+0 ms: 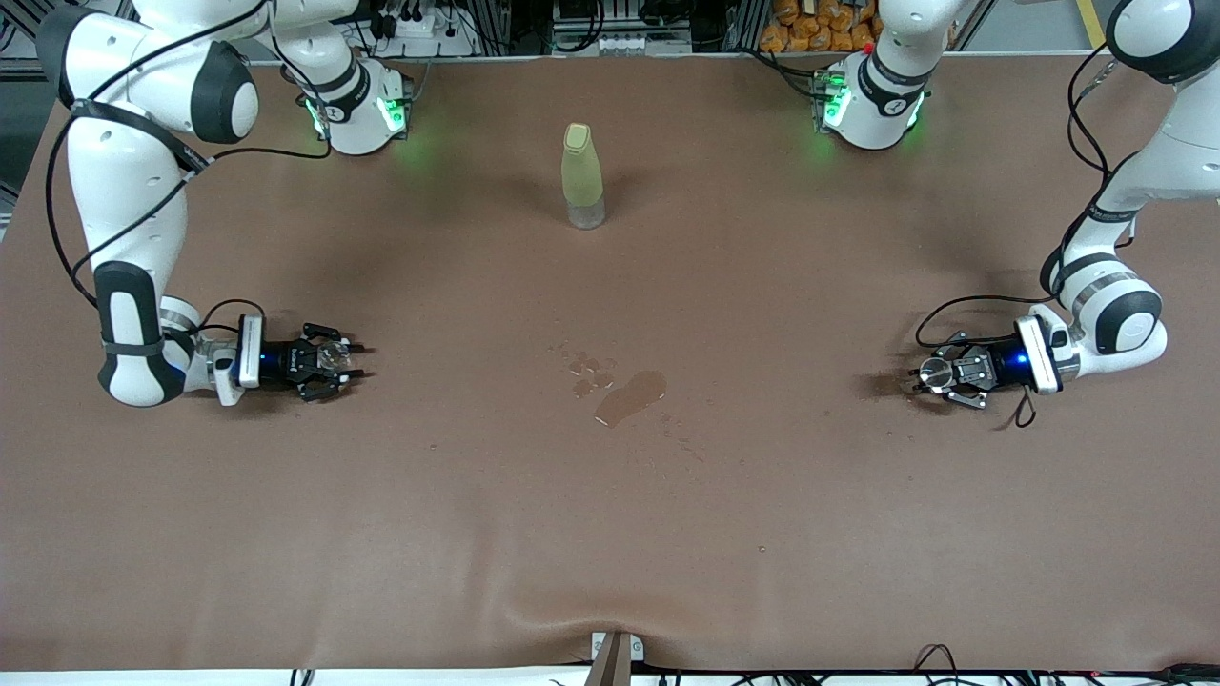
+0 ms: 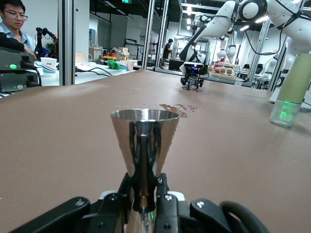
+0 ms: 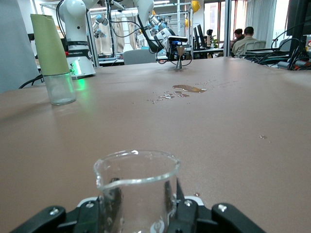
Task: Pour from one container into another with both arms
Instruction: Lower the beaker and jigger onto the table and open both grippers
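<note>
- Two grippers are sitting low at the two ends of the brown table (image 1: pixel 610 534), each around one small cup.
- The right gripper (image 1: pixel 345 360), at the right arm's end of the table, is opening its fingers at the sides of the clear glass cup (image 1: pixel 333 356); in the right wrist view this glass cup (image 3: pixel 137 190) is standing upright between the black fingers (image 3: pixel 187 213), with a pouring lip on its rim.
- The left gripper (image 1: pixel 926 375), at the left arm's end, is opening its fingers around the narrow lower part of the grey metal cup (image 1: pixel 936 373); in the left wrist view the metal cup (image 2: pixel 144 145) is standing upright, round rim up, tapering down to where the fingers (image 2: pixel 166 206) are around it.
- A pale yellow-green bottle (image 1: pixel 582 176) is standing upright between the two arm bases, farther from the front camera than both cups.
- A puddle (image 1: pixel 630 396) with scattered droplets is lying on the table midway between the grippers, nearer to the front camera than the bottle.
</note>
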Action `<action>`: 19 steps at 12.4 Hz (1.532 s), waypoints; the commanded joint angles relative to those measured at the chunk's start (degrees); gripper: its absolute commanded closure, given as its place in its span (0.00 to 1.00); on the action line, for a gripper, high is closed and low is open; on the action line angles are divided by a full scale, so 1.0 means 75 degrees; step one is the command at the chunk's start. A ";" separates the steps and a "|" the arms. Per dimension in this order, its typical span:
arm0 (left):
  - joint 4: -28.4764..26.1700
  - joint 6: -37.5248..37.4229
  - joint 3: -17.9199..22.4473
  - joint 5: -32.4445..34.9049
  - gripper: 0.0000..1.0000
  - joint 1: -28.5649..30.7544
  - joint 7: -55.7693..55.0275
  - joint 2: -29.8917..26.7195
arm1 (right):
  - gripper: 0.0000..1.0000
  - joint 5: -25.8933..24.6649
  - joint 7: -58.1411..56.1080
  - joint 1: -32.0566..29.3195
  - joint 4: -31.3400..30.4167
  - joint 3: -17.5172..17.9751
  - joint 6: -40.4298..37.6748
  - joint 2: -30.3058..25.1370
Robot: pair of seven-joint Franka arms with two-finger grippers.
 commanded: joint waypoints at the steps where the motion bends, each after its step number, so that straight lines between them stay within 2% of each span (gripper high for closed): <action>1: 0.0117 -0.0181 0.0017 0.0105 0.56 0.0023 0.0137 0.0068 | 0.00 -0.0042 -0.0579 -0.0215 0.0058 0.0078 -0.0078 0.0053; 2: 0.0128 -0.0181 0.0017 0.0117 0.48 0.0046 0.0160 0.0102 | 0.00 -0.0077 -0.0579 -0.0215 0.0058 0.0031 -0.0078 0.0030; 3: 0.0129 -0.0181 0.0028 0.0128 0.31 0.0070 0.0160 0.0138 | 0.00 -0.0089 -0.0555 -0.0226 0.0058 -0.0050 -0.0078 0.0007; 4: 0.0129 -0.0181 0.0028 0.0140 0.08 0.0128 0.0149 0.0173 | 0.00 -0.0112 -0.0300 -0.0203 0.0070 -0.0225 -0.0067 -0.0005; 5: 0.0129 -0.0181 0.0028 0.0140 0.00 0.0163 0.0137 0.0173 | 0.00 -0.0287 0.0109 -0.0168 0.0070 -0.0424 -0.0066 -0.0052; 10: 0.0315 -0.0228 0.0087 0.0152 0.00 0.0304 -0.0376 0.0044 | 0.00 -0.2078 0.2837 -0.0074 0.0970 -0.1386 -0.0078 -0.0403; 14: 0.0936 -0.0228 0.0075 0.0983 0.00 0.0328 -0.2658 -0.0435 | 0.00 -0.3074 0.4479 0.0113 0.1452 -0.1960 -0.0078 -0.0742; 16: 0.1007 -0.0228 0.0087 0.1112 0.00 0.0328 -0.3748 -0.0867 | 0.00 -0.3905 0.5976 0.0288 0.1523 -0.2183 -0.0090 -0.1349; 19: 0.1580 -0.0228 -0.0204 0.1767 0.00 0.0246 -0.6429 -0.1383 | 0.00 -0.5276 0.8611 0.0406 0.1511 -0.2196 -0.0090 -0.2789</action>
